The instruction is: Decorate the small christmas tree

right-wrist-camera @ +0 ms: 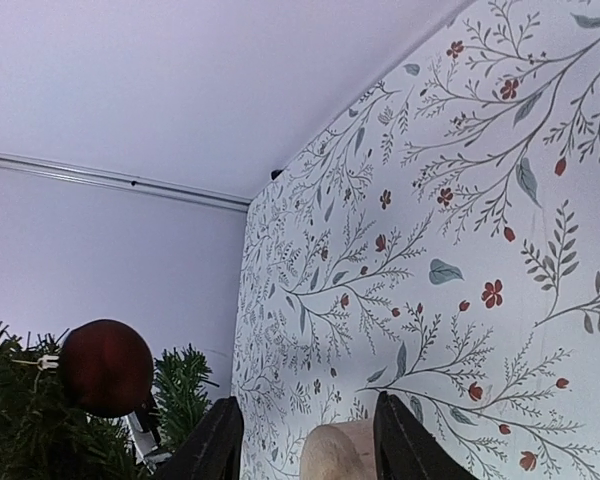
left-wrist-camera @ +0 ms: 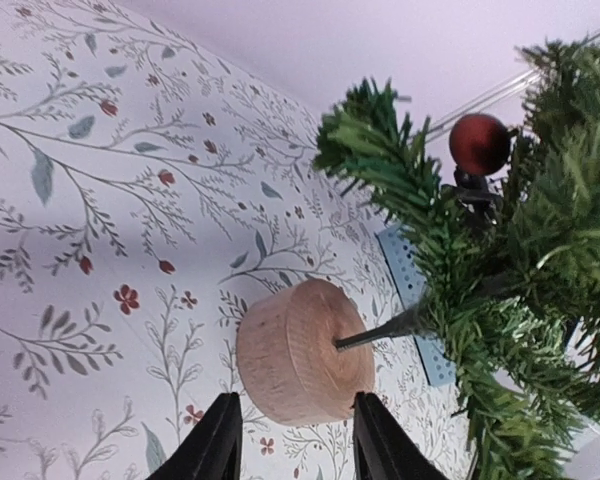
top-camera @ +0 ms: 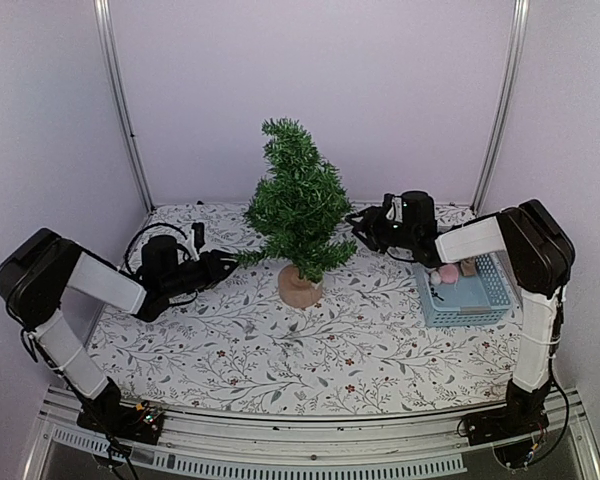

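Green small christmas tree (top-camera: 298,205) stands between left gripper (top-camera: 230,263) and right gripper (top-camera: 359,226).

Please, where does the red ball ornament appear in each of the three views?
Top external: it does not show here.
Left wrist: the red ball is at the upper right.
Right wrist: the same ball is at the lower left.
Shared landmark: the wooden base, seen in all three views.
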You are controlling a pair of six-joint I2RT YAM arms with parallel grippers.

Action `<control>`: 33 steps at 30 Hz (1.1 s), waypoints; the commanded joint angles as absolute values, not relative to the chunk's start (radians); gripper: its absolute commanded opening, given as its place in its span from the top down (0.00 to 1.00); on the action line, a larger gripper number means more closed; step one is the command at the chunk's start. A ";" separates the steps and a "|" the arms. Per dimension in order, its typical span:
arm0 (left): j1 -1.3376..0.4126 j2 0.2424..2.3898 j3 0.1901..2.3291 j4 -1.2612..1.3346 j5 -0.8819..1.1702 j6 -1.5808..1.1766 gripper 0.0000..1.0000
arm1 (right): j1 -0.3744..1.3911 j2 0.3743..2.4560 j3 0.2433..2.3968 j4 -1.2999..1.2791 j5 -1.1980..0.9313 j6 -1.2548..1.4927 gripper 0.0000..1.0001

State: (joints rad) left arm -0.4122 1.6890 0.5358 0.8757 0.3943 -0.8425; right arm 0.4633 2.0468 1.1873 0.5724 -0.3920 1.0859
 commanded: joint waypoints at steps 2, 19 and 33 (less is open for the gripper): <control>-0.333 1.547 0.554 0.669 0.262 -0.717 0.58 | 0.422 1.902 1.170 0.444 -0.395 0.995 0.52; -0.220 1.224 0.723 0.223 0.179 -0.390 0.51 | 0.214 1.560 1.280 -0.503 -0.263 0.364 0.53; -0.222 1.228 0.777 0.171 0.267 -0.376 0.51 | 0.198 1.800 1.448 -0.868 -0.091 0.114 0.58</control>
State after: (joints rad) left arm -0.2260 1.2129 0.7383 0.1921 0.2325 -0.3901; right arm 0.2058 1.6939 1.3651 -0.7265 -0.1890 0.2180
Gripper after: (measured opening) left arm 0.494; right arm 0.430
